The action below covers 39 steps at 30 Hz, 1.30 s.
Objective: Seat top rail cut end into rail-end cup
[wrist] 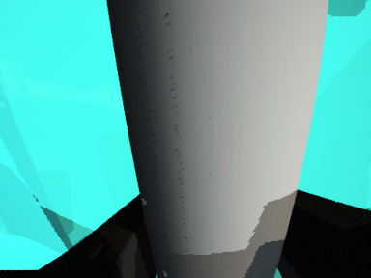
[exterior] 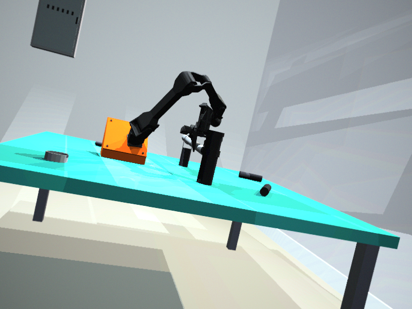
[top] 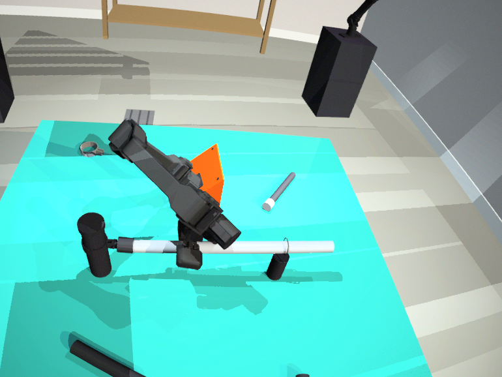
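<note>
Plainly, one long, straight, round rail (top: 259, 246) (exterior: 189, 141) (wrist: 217, 121) is seen, white and smooth, with gray shading down one side in the wrist view. It is held level above the turquoise desk (top: 243, 344) (exterior: 132, 194) (wrist: 58, 121), and is gripped firmly between the closed jaws, nearer its cut end. That end is met by one dark rail-end cup (top: 124, 244), with no gap shown between them; how deeply it is seated cannot be told. The cup is carried on one brace band (top: 94, 243) (exterior: 213, 152), fitted around one big black post (top: 100, 261) (exterior: 209, 162) a little below its cap (top: 90, 223) (exterior: 215, 133). Toward its other end, the rail is passed through one thin loop (top: 288, 244) (exterior: 183, 145) on one small black post (top: 276, 269) (exterior: 184, 156). Two upright posts are thus counted. Elsewhere on the desk, one loose metal band (top: 83, 152) (exterior: 55, 157), one gray rod (top: 283, 186) (exterior: 98, 143) with a white end, and two black tubes, a longer one (top: 107, 359) (exterior: 265, 190) and another (top: 302, 376) (exterior: 250, 176), are counted.
</note>
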### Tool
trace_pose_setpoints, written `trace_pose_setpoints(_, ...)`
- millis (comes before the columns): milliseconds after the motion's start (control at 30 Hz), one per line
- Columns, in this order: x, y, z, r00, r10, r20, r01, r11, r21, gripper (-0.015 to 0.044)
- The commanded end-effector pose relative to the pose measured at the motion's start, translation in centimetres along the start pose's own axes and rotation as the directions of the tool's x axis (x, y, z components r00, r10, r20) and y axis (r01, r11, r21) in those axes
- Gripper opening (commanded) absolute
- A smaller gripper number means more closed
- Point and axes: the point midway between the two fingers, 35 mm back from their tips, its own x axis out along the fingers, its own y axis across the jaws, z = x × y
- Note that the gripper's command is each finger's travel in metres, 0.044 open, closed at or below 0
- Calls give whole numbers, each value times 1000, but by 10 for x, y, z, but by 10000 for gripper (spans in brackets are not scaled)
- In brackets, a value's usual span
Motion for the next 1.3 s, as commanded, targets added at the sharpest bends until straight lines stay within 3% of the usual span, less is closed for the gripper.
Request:
trace_pose_setpoints(0, -2, -1, -7, 1000, -13, -9, 13, 1000, -2, 0)
trace_pose_setpoints(1267, -1, 0, -1, 1000, 0, -4, 0, 1000, -1, 0)
